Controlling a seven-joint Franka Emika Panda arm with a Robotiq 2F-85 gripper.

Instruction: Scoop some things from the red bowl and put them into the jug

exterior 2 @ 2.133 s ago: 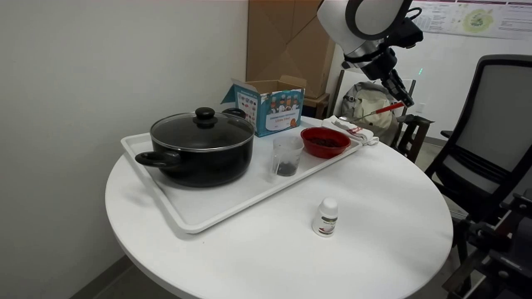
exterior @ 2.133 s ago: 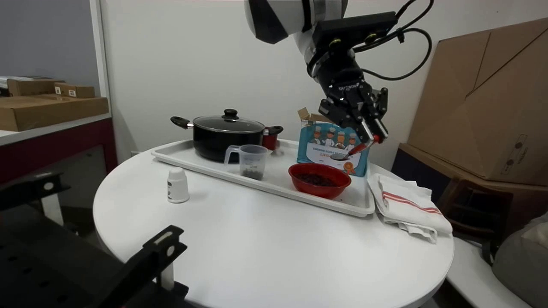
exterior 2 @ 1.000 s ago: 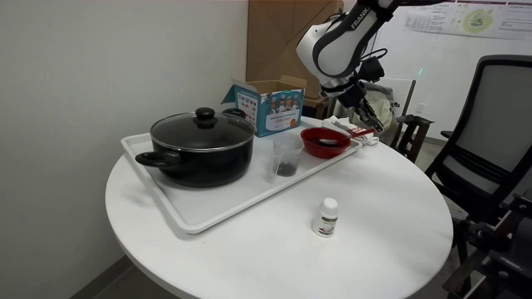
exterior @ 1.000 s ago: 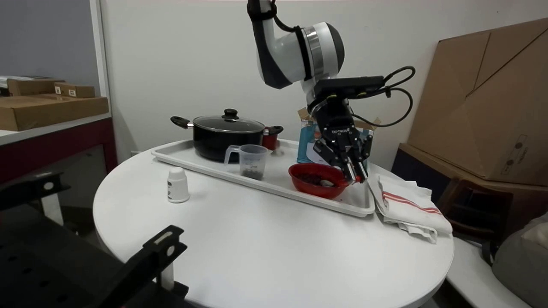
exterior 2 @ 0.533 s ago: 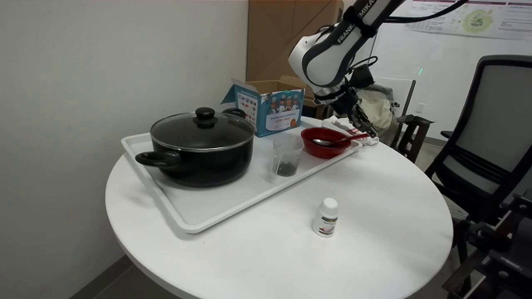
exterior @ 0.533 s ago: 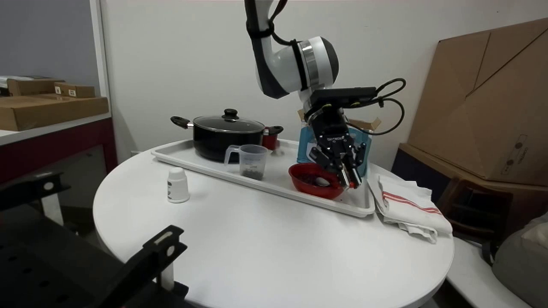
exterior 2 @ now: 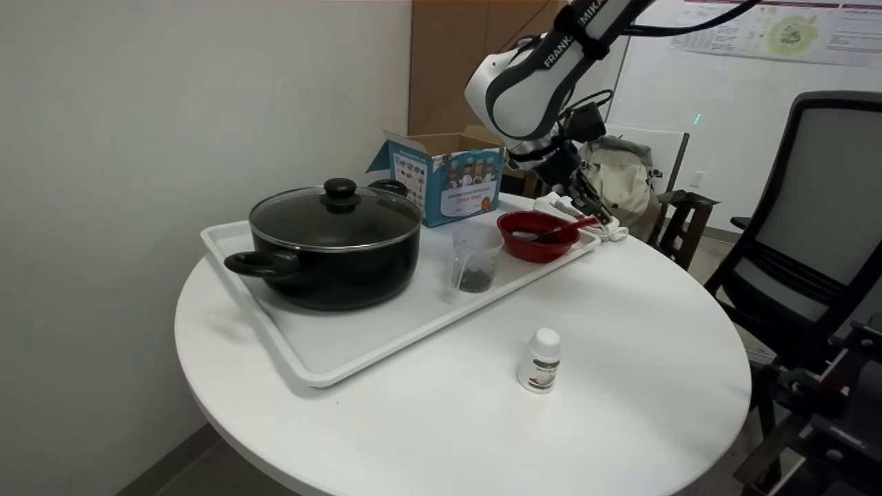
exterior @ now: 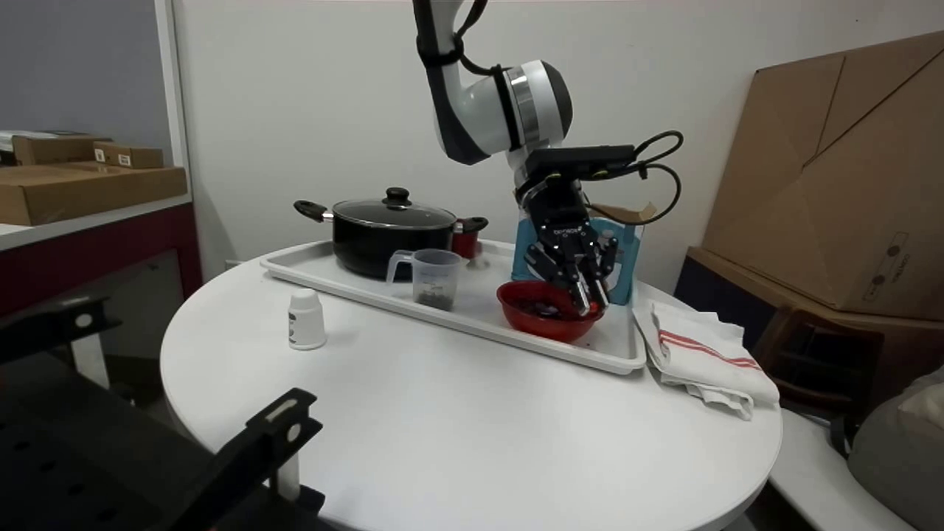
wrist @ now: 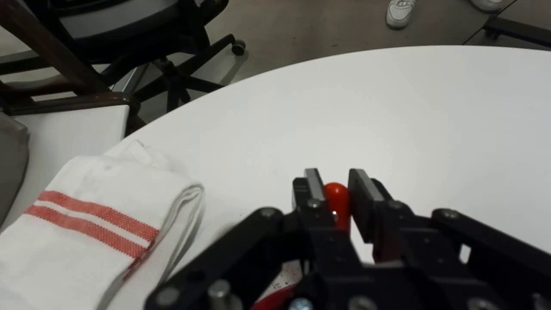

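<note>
While the spoon (exterior 2: 570, 226), red-handled, is pinched by the gripper (wrist: 337, 193), it is best levelled inside the red bowl (exterior 2: 537, 252) before lifting.

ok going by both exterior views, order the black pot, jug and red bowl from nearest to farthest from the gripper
1. Red bowl: beside the gripper, spoon reaching inside.
2. Jug: farther along the tray.
3. Black pot: beyond the jug on that tray.

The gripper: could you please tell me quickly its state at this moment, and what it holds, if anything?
Gripper: closed, holding the spoon by its red handle.
</note>
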